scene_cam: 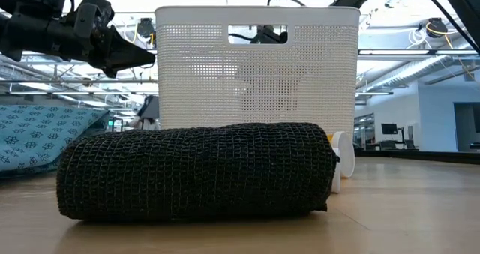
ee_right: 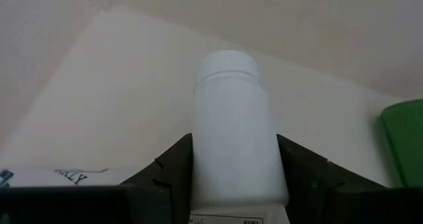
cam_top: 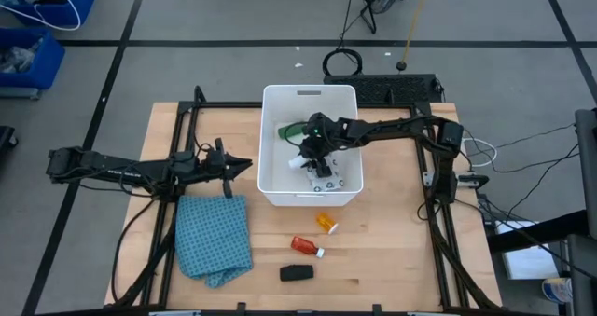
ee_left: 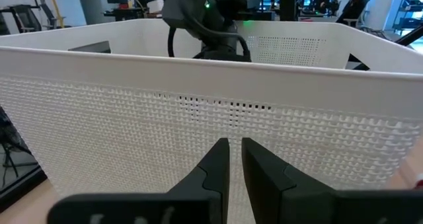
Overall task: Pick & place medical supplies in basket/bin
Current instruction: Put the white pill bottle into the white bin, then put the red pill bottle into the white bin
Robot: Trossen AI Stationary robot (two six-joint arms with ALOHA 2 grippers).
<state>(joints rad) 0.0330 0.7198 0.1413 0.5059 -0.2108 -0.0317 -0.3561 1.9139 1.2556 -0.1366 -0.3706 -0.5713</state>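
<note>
The white bin (cam_top: 280,190) stands at the table's middle far side. My right gripper (cam_top: 311,159) reaches down inside it, opening around a white bottle (ee_right: 228,105). A green oblong piece (ee_right: 404,138) and a flat white printed packet (cam_top: 328,178) lie on the bin's floor. In front of the bin, on the table, lie an orange pill bottle (cam_top: 326,223), a red-and-white tube (cam_top: 306,247) and a black oblong piece (cam_top: 297,273). My left gripper (cam_top: 244,164) waits shut, level, just left of the bin's wall (ee_left: 132,112). My right gripper has the white bottle's body (ee_right: 201,164) between its two fingers, one on each side. The fingers (ee_right: 301,168) lie along the bottle, slanting down from the table's right. The capped end (ee_right: 227,62) points away from the gripper. Whether the bottle rests on the bin's floor I cannot tell.
A blue checked cloth (cam_top: 216,237) lies crumpled at the near left of the table. In the low view the black oblong piece (scene_cam: 199,171) fills the foreground before the bin (scene_cam: 255,67). Black frame rails (cam_top: 438,223) run along the table's sides.
</note>
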